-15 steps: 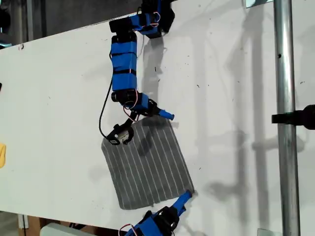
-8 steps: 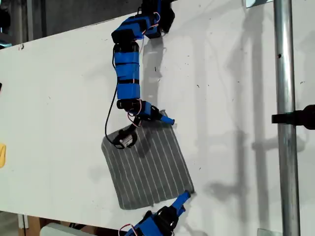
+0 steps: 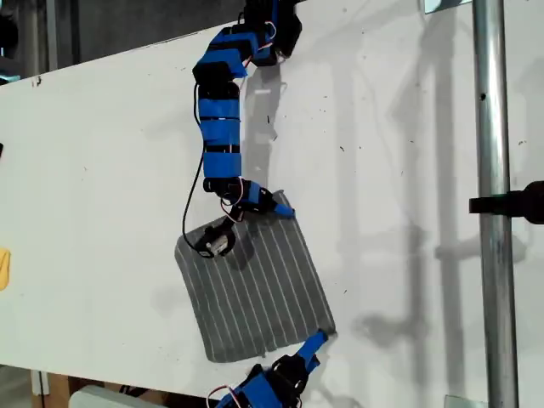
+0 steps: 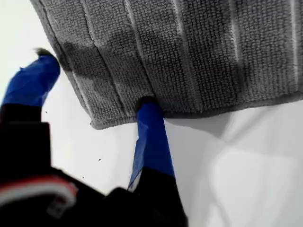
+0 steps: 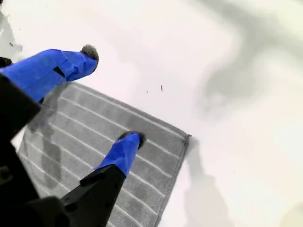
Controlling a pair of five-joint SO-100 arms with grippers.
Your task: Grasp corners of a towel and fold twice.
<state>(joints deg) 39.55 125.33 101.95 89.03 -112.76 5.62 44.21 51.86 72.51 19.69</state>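
The grey white-striped towel (image 3: 255,289) lies flat on the white table (image 3: 102,170). My second gripper (image 3: 272,206) hangs open over its upper right corner in the exterior view. In the second wrist view one fingertip (image 5: 131,138) rests on the towel (image 5: 85,137) near that corner (image 5: 187,138), and the other is off the cloth past its edge. My first gripper (image 3: 314,344) is open at the lower right corner (image 3: 331,327). One of its fingertips (image 4: 149,106) hovers over the towel's edge (image 4: 189,47) beside the corner (image 4: 94,124); the other stands off the cloth.
A vertical metal pole (image 3: 493,204) with a black clamp (image 3: 514,202) stands at the exterior view's right. A yellow object (image 3: 3,268) shows at that view's left edge. The table's near edge runs just below the first arm.
The second arm has stretched out and brought its gripper down onto the towel's upper right corner. The first arm and the towel have not moved.
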